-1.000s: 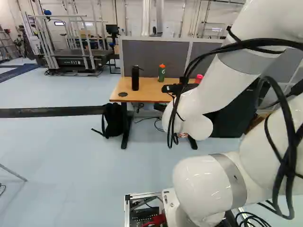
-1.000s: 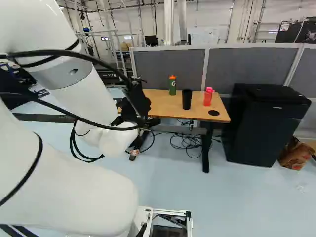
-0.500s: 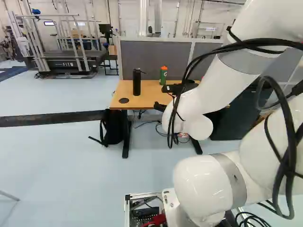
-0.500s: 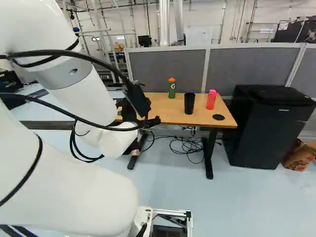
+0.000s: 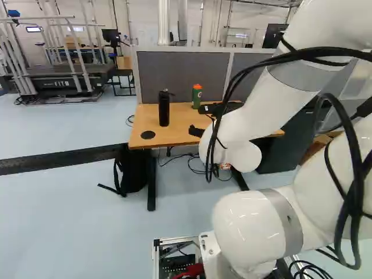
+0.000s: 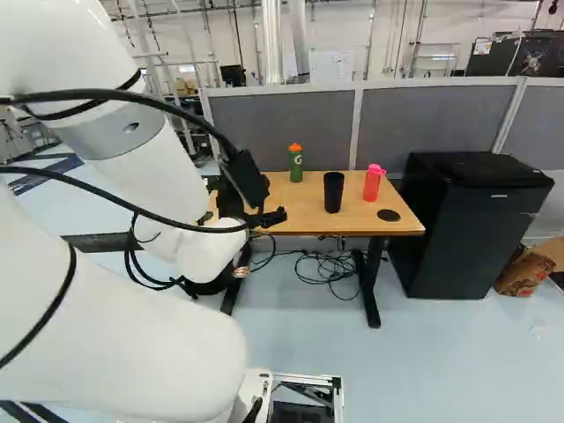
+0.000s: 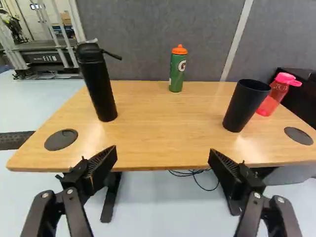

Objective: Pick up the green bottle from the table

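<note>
The claw (image 6: 271, 217) is released, with nothing in its grasp; in the wrist view the claw's (image 7: 163, 158) two fingers stand wide apart, the near edge of the table (image 7: 158, 123) just beyond their tips. The green bottle (image 7: 177, 69) stands upright towards the far side of the table, near the grey partition (image 7: 158, 39), ahead of the gap between the fingers. It has an orange cap and a round white mark (facing the wrist camera, handily). A broad stretch of wood lies between it and the near edge, flanked by the black flask (image 5: 164, 108) and the black cup (image 6: 333, 192), with the pink bottle (image 6: 372, 183) just beyond the cup. The arm (image 5: 258, 102) slopes down and forward, its claw pointing at the table; how high it sits against the tabletop is, I think, hard to judge.
</note>
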Tool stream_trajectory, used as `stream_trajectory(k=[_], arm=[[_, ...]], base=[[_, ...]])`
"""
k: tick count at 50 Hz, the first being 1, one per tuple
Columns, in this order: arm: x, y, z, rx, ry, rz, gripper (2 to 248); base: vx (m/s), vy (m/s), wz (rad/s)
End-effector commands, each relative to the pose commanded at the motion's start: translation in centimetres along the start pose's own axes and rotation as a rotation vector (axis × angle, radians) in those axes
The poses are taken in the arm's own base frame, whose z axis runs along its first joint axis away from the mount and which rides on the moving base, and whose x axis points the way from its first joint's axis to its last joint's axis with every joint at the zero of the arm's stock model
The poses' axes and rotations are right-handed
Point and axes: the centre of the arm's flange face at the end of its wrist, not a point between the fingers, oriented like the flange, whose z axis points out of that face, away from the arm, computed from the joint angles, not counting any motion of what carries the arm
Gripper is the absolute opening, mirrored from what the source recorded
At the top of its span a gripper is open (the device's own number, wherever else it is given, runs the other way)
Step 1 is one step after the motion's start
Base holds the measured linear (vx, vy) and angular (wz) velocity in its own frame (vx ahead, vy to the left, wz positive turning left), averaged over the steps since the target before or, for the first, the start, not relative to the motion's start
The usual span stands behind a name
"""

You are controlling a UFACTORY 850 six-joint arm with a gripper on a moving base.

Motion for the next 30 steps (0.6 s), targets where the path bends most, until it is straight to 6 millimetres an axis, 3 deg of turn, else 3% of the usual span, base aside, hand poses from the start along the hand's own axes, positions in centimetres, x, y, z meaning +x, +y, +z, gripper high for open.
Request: stream_trajectory(k=[30], arm=[[0.00, 0.00, 0.00, 0.000, 0.000, 0.000, 247]], base=[[0.220, 0.020, -0.218]])
